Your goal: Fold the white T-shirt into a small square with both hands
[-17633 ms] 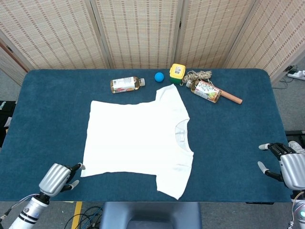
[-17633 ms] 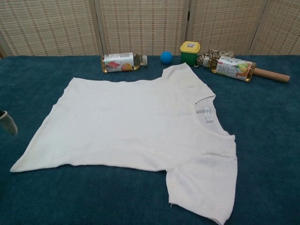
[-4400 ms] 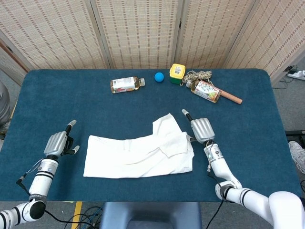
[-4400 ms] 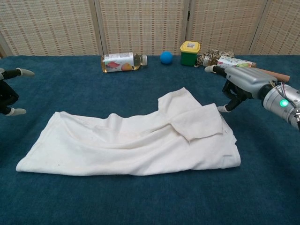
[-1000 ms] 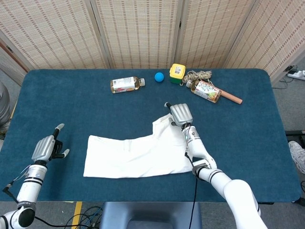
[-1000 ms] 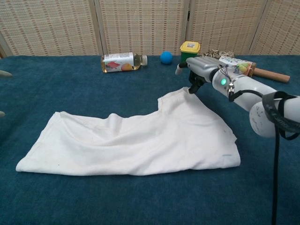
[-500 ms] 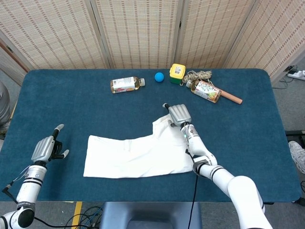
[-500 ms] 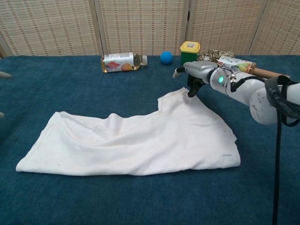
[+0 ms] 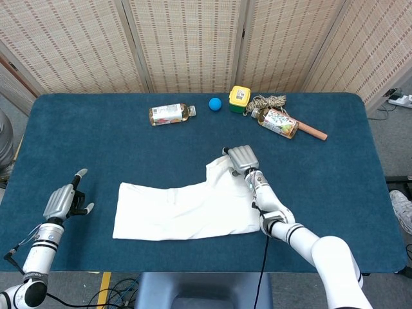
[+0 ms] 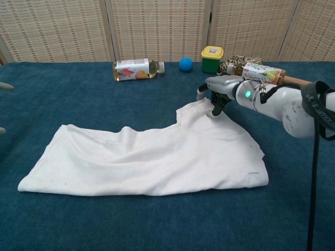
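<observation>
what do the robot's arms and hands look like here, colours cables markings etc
Both the right hand and the left hand have silver-grey metal backs with dark joints and pale-tipped fingers. The right arm is glossy white, with a small green light at the wrist and a black cable looped around it. The left arm is white with a silver and black wrist band and thin cables trailing beside it.

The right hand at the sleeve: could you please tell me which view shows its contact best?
The chest view: side-on, the right hand shows fingertips down on the T-shirt sleeve. The head view shows only the hand's back.
</observation>
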Action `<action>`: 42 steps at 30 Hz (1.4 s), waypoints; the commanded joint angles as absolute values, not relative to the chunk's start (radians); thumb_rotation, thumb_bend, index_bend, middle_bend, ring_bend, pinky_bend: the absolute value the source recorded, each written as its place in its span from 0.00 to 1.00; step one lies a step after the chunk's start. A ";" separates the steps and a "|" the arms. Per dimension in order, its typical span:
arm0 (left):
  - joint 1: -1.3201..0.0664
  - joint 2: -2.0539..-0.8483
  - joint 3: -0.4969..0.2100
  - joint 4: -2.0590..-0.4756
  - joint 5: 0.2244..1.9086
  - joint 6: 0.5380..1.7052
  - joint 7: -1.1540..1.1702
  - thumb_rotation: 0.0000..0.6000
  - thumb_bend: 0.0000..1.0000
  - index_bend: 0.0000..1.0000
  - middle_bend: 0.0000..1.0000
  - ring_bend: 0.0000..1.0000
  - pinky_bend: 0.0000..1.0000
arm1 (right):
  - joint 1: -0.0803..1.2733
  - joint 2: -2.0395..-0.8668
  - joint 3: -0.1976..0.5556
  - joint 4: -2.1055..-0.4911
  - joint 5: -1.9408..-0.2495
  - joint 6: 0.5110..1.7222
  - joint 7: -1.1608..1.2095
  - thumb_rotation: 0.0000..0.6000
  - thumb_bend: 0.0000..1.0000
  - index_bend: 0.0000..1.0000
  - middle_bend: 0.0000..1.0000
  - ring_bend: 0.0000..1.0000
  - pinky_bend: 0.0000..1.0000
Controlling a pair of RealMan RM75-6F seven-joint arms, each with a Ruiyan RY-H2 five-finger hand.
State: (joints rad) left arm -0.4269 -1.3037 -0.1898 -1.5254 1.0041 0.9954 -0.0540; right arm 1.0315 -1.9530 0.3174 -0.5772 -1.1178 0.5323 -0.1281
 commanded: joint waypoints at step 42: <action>-0.411 -1.305 -0.168 -1.524 1.064 1.003 -0.079 1.00 0.34 0.00 0.89 0.84 0.98 | 0.621 -1.718 0.056 -1.236 -1.327 1.107 -0.285 1.00 0.57 0.66 0.93 0.94 1.00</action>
